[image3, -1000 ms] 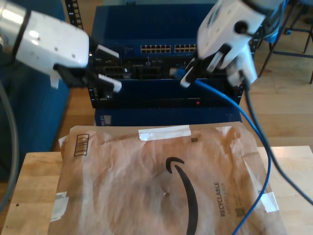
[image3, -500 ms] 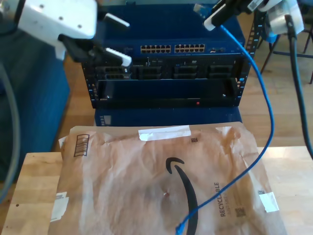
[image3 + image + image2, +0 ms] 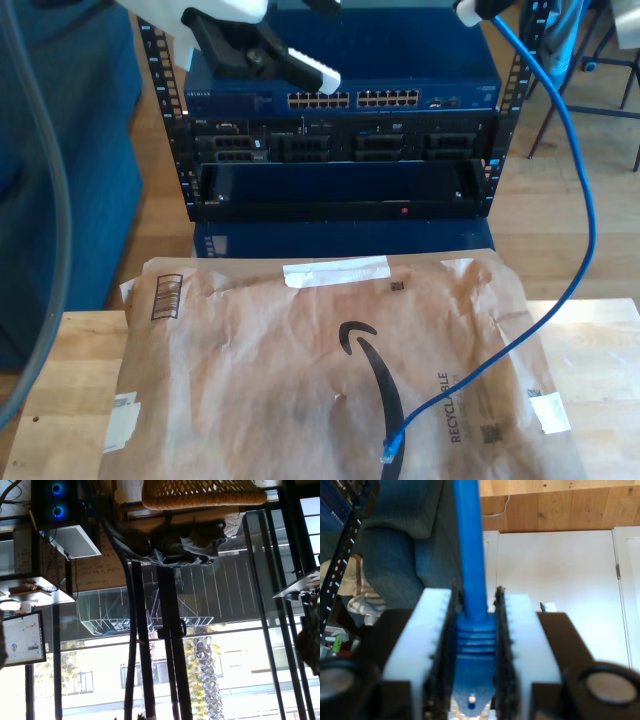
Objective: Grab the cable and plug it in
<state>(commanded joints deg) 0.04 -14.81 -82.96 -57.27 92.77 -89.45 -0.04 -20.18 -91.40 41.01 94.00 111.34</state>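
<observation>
Wooden bench [image 3: 80, 350] carries one brown mailer [image 3: 300, 370]; one rack [image 3: 340, 150] behind. My second gripper [image 3: 475, 645] fingers clamp the cable [image 3: 585, 200] plug; free end on mailer. First gripper: can't tell.

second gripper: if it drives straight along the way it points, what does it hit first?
Nothing near: past the cable clamped in my second gripper, the line meets a grey-blue padded shape or the white wall behind; depth unclear.

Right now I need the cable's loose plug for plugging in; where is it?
In the exterior view, the loose plug lies on the brown paper mailer, on the lower end of the printed arrow.
</observation>
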